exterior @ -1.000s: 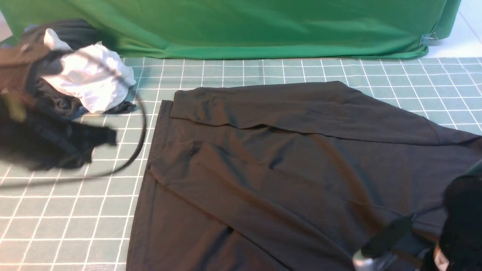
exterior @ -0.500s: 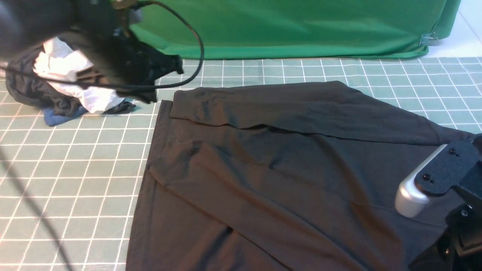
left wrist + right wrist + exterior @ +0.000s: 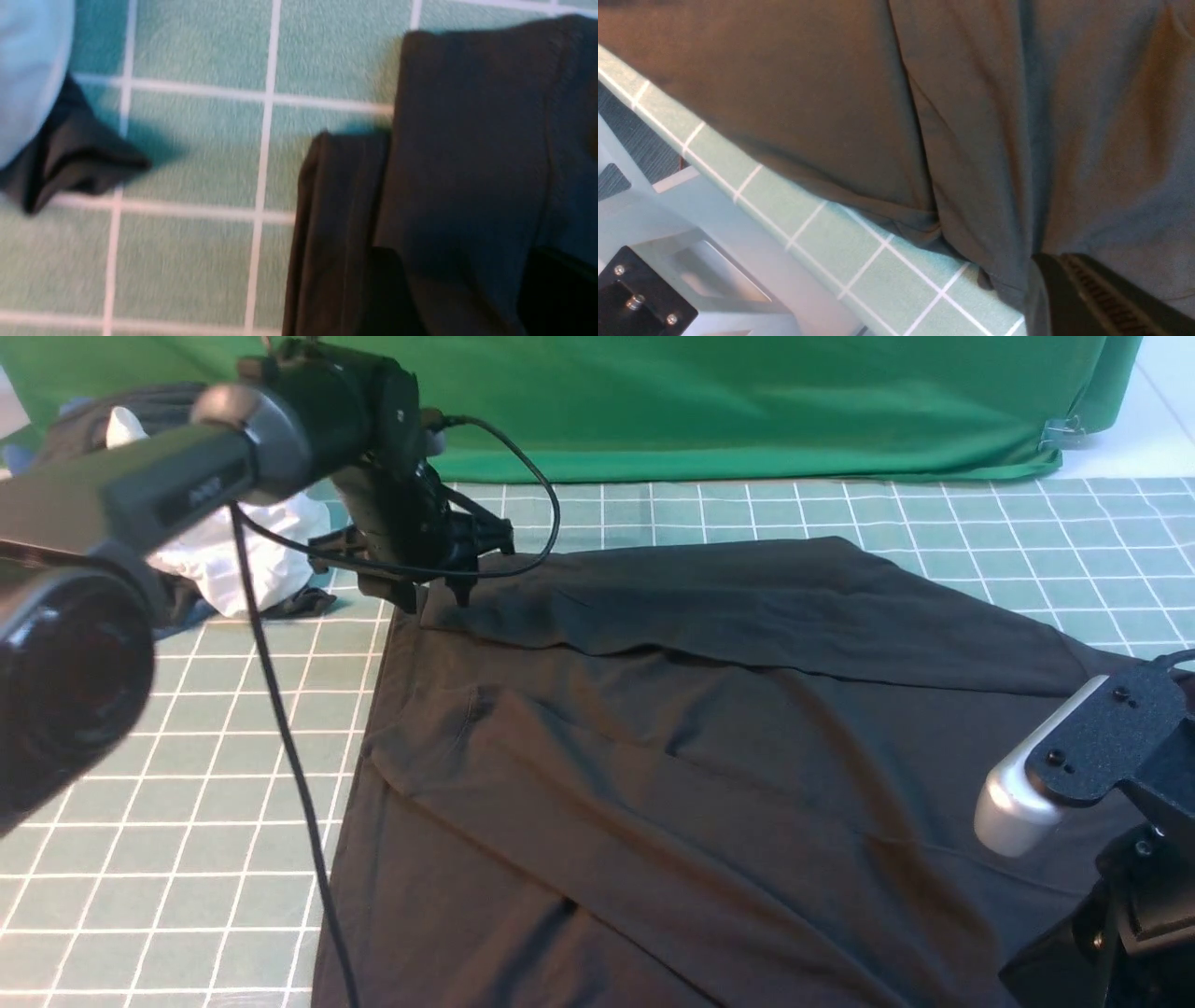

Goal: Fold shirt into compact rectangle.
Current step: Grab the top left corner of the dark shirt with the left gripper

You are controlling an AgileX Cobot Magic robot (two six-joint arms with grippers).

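Across the whole table [image 3: 140, 859], with its pale green mat ruled in white squares, the black shirt [image 3: 709, 775] takes up most of the room. It lies spread flat from the mat's middle to the right edge and down to the near edge. One long sleeve is folded across its far side, and soft creases run slantwise over the body. Behind the table hangs a green cloth [image 3: 700, 401], reaching down to the mat's far edge. At the far left corner sits a heap of clothes [image 3: 233, 560], dark pieces with a crumpled white one on top, near the shirt but apart from it.

My left arm [image 3: 140, 495] reaches out over the mat, in front of that heap, to the shirt's far left corner. My left claw [image 3: 437, 593] points down there, spread wide, one finger on each side of the sleeve's end, with nothing gripped between them. My right claw [image 3: 1045, 275] hovers well above the shirt's near right part. It is closed, and the shirt lies loose below it, close to the table's rim. A thin black cable [image 3: 280, 728] hangs from my left arm down over the mat.
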